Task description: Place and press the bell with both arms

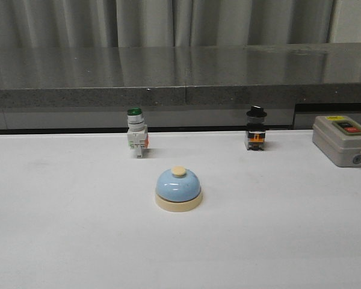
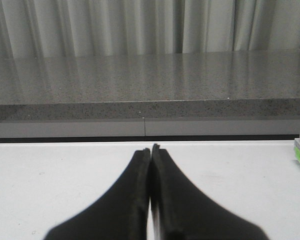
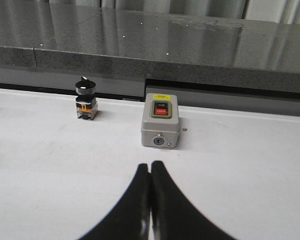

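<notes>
above the white table point(image 2: 50, 175), the left gripper point(image 2: 151, 150) has its fingers pressed together on nothing, as does the right gripper point(image 3: 150, 166). only the front view shows the bell point(image 1: 178, 189), standing apart from both claws.

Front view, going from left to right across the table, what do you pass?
Green-capped switch → light-blue bell → black-knobbed switch → grey button box.
</notes>
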Controlling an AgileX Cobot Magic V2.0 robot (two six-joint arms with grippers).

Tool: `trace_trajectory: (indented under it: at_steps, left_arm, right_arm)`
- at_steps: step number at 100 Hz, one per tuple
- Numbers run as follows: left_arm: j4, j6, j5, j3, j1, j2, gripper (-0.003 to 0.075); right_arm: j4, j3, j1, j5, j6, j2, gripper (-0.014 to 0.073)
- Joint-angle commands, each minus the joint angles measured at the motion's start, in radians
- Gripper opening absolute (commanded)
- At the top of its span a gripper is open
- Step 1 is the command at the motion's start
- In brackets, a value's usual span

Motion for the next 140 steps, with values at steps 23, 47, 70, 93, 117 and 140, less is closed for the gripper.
trace_trajectory:
  at_steps: [23,47,70,93,117,140]
  left_arm:
    - [-0.002,-0.008,-0.087,0.041,0.003,-0.03,-0.002]
    - [-0.002,-0.008,-0.087,0.041,0.003,-0.03,-0.002]
    - [-0.002,-0.008,-0.087,0.041,0.003,-0.03,-0.002]
    - [-0.002,-0.008,-0.087,0.041,0.003,-0.03,-0.002]
    - [-0.002,-0.008,-0.087,0.041,0.003,-0.03,-0.002]
    - [-0.002,-0.008,-0.087,0.041,0.003,-0.03,-0.002]
  right_arm:
    - [-0.001,-0.053,0.002,-0.303,-0.005,-0.004,-0.0059]
    - [0.022,-0.305,0.002,-0.057,0.014,0.174,-0.0059]
    - [0.067,-0.698,0.002,0.396,0.014,0.522,-0.0059]
    - [0.086,-0.918,0.002,0.548,0.014,0.797,-0.0059]
    - [0.178,-0.942,0.006,0.52,0.013,0.973,-0.0059]
    - [0.241,-0.944,0.112,0.47,-0.059,1.121,-0.0059]
